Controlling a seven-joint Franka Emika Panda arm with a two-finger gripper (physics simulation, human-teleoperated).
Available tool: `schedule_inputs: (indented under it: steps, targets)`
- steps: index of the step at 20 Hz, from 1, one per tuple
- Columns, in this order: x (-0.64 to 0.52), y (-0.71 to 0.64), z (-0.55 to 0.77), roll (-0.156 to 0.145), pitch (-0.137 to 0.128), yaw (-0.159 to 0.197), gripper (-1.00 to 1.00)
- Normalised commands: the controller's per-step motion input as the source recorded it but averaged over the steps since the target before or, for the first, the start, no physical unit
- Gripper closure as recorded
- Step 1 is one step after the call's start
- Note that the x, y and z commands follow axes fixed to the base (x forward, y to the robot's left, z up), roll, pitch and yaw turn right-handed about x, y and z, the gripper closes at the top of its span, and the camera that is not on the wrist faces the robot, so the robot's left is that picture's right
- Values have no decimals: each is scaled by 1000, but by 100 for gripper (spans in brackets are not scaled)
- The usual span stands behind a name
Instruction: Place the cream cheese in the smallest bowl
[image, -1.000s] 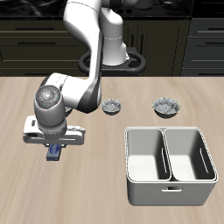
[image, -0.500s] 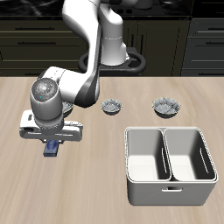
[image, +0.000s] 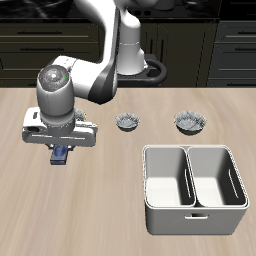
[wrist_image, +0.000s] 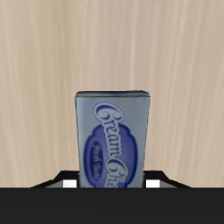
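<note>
The cream cheese (image: 61, 154) is a small grey-blue box with a darker blue label. It hangs between my gripper's (image: 61, 151) fingers, a little above the table, toward the table's left side. In the wrist view the cream cheese (wrist_image: 112, 140) fills the middle, and the gripper (wrist_image: 112, 180) is shut on its near end, with wood table below. The smallest bowl (image: 127, 122) is grey-white and speckled. It stands near the table's middle, farther back than the gripper and well apart from it.
A wider similar bowl (image: 188, 122) stands beside the smallest one. A white two-compartment bin (image: 194, 187) sits near the front edge. My arm's links (image: 100, 70) rise behind the gripper. A dark round shape (image: 153, 68) sits by the robot's base.
My gripper has risen and moved slightly back with the cream cheese held in it. The box is now off the table. The bowls and bin have not moved.
</note>
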Motion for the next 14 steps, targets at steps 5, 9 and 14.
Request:
schedule_inputs:
  steps: [5,9,14]
  targets:
    - [-197,120,476,5,-65,1,100]
    - [-220,88,471,7,-76,-12,100]
    - [-246,116,290,4,-38,-3,100]
